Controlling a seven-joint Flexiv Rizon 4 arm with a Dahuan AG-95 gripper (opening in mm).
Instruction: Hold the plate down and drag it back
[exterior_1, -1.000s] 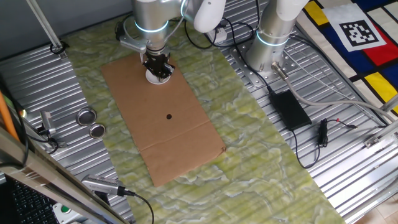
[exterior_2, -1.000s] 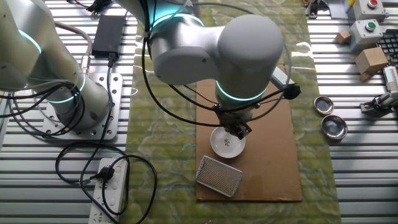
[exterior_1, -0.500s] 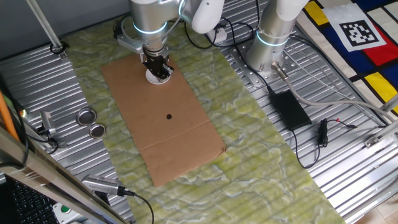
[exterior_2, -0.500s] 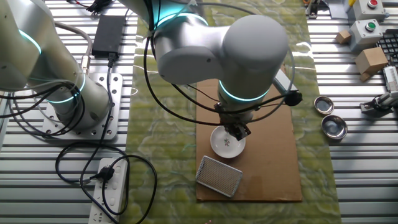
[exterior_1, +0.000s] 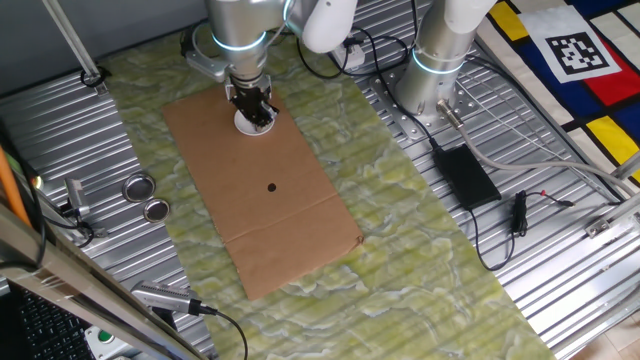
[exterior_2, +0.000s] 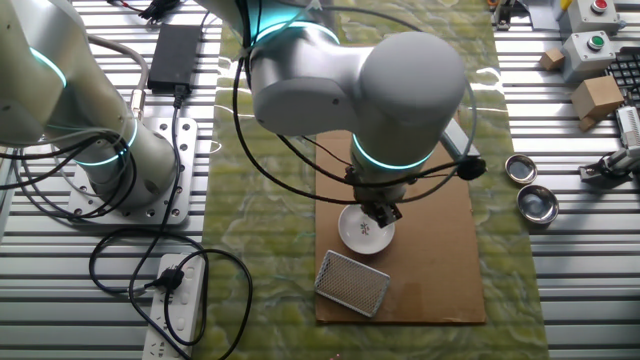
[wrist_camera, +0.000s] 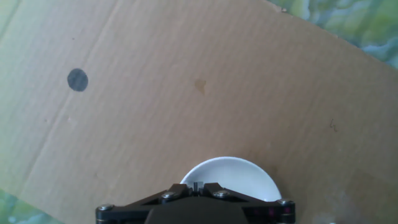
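Note:
The small white plate (exterior_1: 247, 125) lies on the brown cardboard sheet (exterior_1: 270, 210) near its far end. My gripper (exterior_1: 256, 112) is shut, with its tip at the plate's edge. In the other fixed view the plate (exterior_2: 358, 234) shows under the gripper (exterior_2: 380, 213). In the hand view the plate (wrist_camera: 242, 176) sits at the bottom edge, just ahead of the closed gripper (wrist_camera: 199, 185), which covers its near part.
A black dot (exterior_1: 272, 186) marks the cardboard's middle, also in the hand view (wrist_camera: 77, 79). Two silvery tins (exterior_1: 138, 187) (exterior_1: 156, 209) sit left of the cardboard. A mesh pad (exterior_2: 352, 283) lies beside the plate. A second arm's base (exterior_1: 430, 70) and a power adapter (exterior_1: 464, 175) stand right.
My gripper and the plate under it have not moved. The gripper stays shut.

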